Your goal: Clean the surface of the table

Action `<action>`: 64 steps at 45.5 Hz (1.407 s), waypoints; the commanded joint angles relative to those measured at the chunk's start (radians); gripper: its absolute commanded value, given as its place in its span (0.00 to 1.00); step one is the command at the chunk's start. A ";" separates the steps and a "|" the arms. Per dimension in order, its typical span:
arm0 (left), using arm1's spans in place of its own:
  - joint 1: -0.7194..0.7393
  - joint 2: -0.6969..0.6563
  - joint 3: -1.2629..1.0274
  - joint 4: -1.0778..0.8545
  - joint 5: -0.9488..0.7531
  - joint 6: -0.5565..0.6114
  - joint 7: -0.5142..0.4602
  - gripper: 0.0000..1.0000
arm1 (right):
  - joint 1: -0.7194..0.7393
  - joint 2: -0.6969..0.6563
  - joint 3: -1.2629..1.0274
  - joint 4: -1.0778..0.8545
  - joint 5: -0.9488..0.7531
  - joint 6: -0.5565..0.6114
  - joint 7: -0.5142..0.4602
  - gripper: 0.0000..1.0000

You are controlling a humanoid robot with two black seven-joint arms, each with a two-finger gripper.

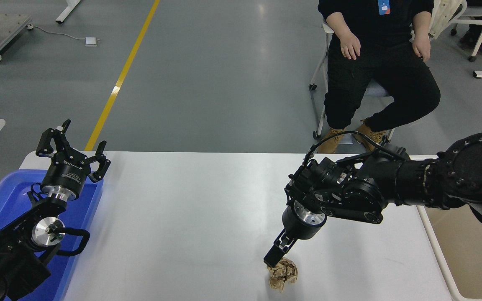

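Observation:
The white table surface [191, 217] fills the middle of the head view. A crumpled brown paper ball [283, 274] lies on it near the front edge, right of centre. My right gripper [273, 259] points steeply down, and its tip sits at the ball's upper left edge, touching it or just above it. I see that gripper side-on, so its opening does not show. My left gripper [73, 144] is parked at the lower left above the blue tray, open and holding nothing.
A blue plastic tray [2, 200] sits at the table's left end under my left arm. A beige bin [475, 251] stands against the table's right end. A person [375, 62] in black sits on a chair beyond the far right corner.

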 commanded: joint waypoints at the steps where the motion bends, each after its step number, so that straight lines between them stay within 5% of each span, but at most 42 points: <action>1: 0.000 0.000 0.000 0.000 0.000 0.000 0.000 1.00 | -0.019 -0.035 0.010 0.034 -0.002 -0.008 0.000 0.99; 52: 0.000 -0.001 0.000 0.000 0.000 0.000 0.000 1.00 | -0.157 -0.070 0.014 -0.046 0.004 -0.121 -0.006 0.97; 64: 0.000 -0.001 0.000 0.000 0.000 0.000 0.000 1.00 | -0.179 -0.070 0.013 -0.055 0.001 -0.166 -0.002 0.83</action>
